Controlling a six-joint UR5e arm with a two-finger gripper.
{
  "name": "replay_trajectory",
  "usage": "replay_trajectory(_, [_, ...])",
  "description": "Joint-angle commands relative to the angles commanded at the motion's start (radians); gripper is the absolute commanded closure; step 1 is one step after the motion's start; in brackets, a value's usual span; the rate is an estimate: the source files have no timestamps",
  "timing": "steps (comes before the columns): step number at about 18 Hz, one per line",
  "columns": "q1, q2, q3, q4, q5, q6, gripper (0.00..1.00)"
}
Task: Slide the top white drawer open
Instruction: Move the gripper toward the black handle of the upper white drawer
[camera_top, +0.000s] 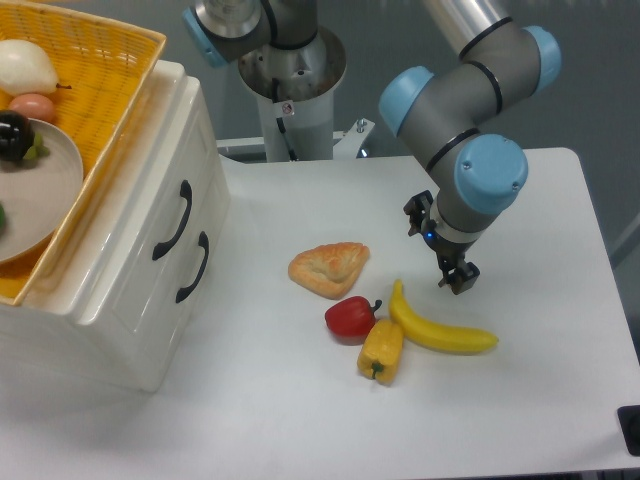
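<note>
1. While the arm (455, 110) reaches in from 12 o'clock, its gripper (455, 277) hangs well above the table (560, 400), right of centre, near the banana's upper end.
2. The fingers (461, 281) stand wide open with nothing between them.
3. The top drawer (165, 200) sits at 9 o'clock in the cream cabinet (120, 330), closed flush with the front, its curved black handle (173, 220) facing the table's middle.
4. The lower drawer (190, 280), below and at about 5 o'clock from it, is also shut, with a matching handle (194, 267).
5. A yellow basket (110, 60) rests on top of the cabinet, holding a plate (50, 190) and some produce.
6. Near the table's centre lies a pastry (329, 268); at 5 o'clock from it a red pepper (350, 317) touches a yellow pepper (381, 350).
7. The banana (440, 328) lies just beside the peppers, at 3 o'clock from them.
8. The gripper is well apart from the cabinet.
</note>
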Motion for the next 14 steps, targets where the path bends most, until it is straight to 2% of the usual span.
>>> replay_trajectory(6, [-0.008, 0.012, 0.025, -0.003, 0.0, 0.002, 0.0])
replay_trajectory(11, [-0.025, 0.049, 0.003, -0.003, 0.0, 0.0, 0.0])
replay_trajectory(14, [-0.029, 0.106, -0.041, -0.002, -0.006, -0.002, 0.0])
